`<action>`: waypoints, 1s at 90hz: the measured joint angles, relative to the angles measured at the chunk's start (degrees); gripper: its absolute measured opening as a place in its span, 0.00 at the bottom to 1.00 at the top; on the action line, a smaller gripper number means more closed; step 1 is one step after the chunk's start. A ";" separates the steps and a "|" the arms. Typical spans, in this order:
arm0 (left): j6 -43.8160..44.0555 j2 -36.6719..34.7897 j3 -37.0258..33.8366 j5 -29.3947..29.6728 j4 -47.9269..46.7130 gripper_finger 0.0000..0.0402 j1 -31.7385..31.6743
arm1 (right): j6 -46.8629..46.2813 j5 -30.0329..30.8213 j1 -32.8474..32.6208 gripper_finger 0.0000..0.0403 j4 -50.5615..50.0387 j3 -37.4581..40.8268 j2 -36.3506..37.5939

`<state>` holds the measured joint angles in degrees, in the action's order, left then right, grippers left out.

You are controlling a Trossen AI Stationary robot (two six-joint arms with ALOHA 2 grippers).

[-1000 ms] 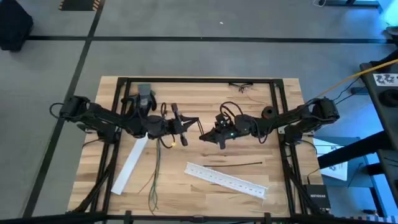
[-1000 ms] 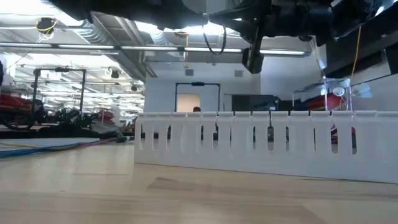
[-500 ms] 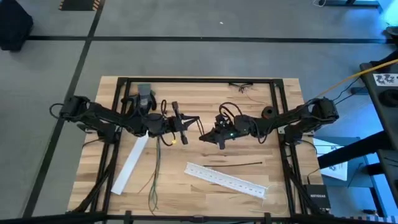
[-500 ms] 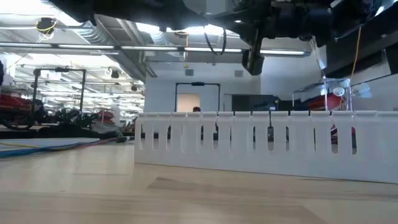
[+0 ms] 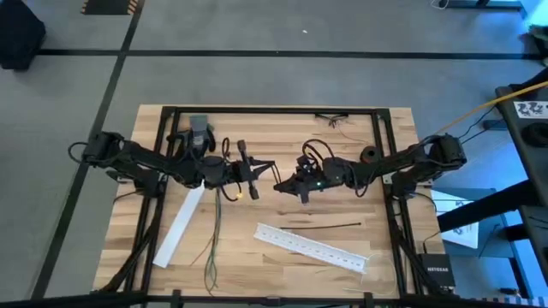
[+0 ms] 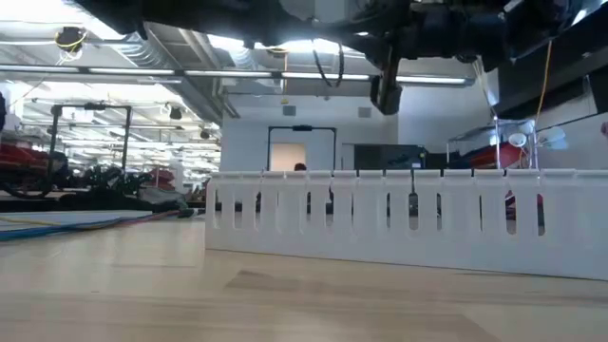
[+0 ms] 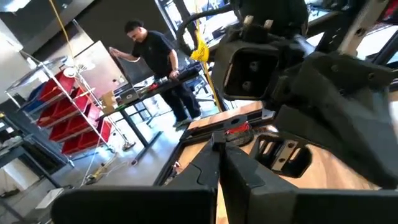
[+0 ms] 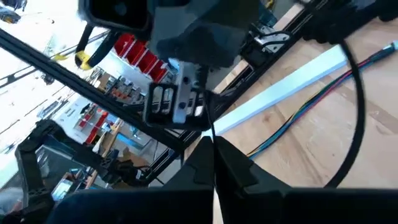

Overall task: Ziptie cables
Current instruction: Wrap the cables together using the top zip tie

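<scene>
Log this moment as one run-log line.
task: ziptie cables | left gripper: shut, mid-table | right gripper: shut, facing left gripper | cables: lying loose on table below left arm | white perforated strip: untouched

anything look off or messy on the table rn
Nothing looks damaged or spilled. The cables lie loose with splayed ends, not yet bundled. Two white strips, one perforated, lie at different slants, and a black zip tie lies loose beside one. The left gripper and right gripper meet mid-table above them.

"NETGEAR" on box at table's right edge
</scene>
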<state>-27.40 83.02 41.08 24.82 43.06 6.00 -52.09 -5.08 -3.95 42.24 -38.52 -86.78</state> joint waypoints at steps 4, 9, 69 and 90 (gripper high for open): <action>0.00 0.00 0.00 -0.05 -0.20 0.00 0.00 | -0.04 -0.01 -0.02 0.00 -0.13 -0.04 0.00; -0.01 0.00 0.00 -0.08 -0.29 0.00 0.00 | -0.06 -0.02 -0.02 0.00 -0.92 -0.44 0.00; -1.76 0.00 0.00 -0.25 0.02 0.00 1.19 | -1.91 1.55 -0.04 0.00 -5.20 -3.65 -0.04; -3.75 0.00 0.00 -0.03 -0.04 0.00 1.82 | -3.74 3.13 -0.04 0.00 -5.90 -5.05 -0.04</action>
<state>-31.15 83.02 41.08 24.80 43.02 7.82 -55.83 -1.96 -3.99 36.34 -43.57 -86.83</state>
